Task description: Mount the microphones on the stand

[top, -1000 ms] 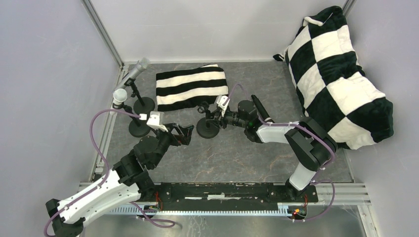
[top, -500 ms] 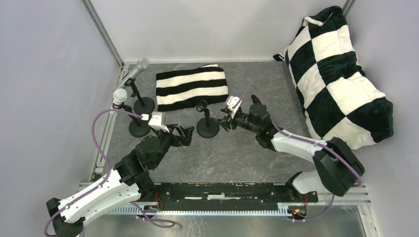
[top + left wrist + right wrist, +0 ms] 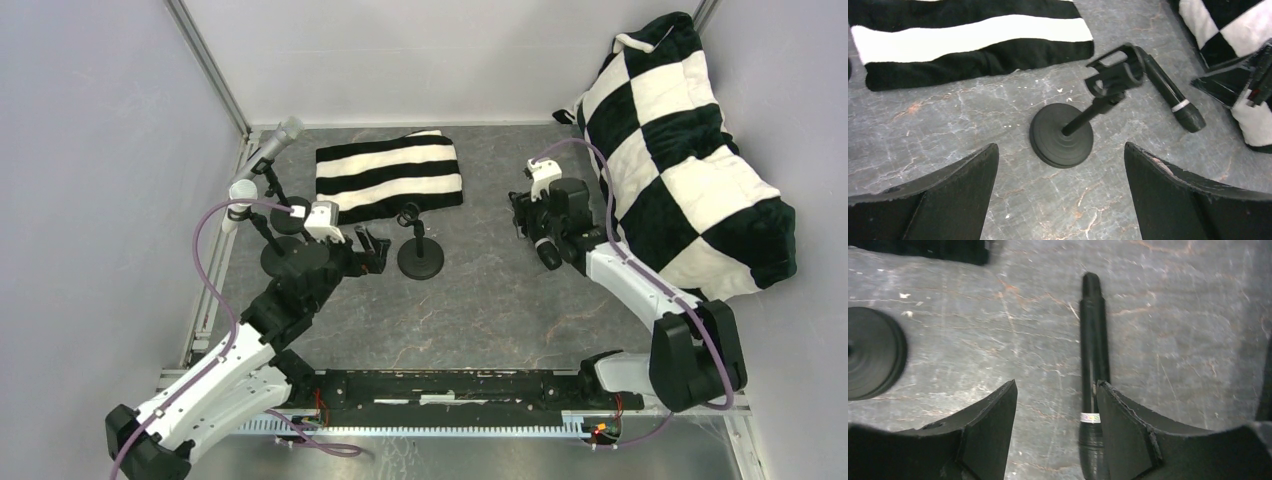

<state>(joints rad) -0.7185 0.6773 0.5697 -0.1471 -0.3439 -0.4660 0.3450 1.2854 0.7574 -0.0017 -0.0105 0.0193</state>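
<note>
Black microphone (image 3: 1094,355) | head cropped | right tool (image 3: 1055,387) finger covers its side

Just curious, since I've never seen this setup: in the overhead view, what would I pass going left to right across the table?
White microphone → empty stand → black microphone → checkered pillow.

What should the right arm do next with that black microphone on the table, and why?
Probably nudge the right gripper sideways to centre it over the black microphone before lowering. Its jaws stand open, the microphone lies flat and off to one side of the gap, and the clip on the stand is empty.
</note>
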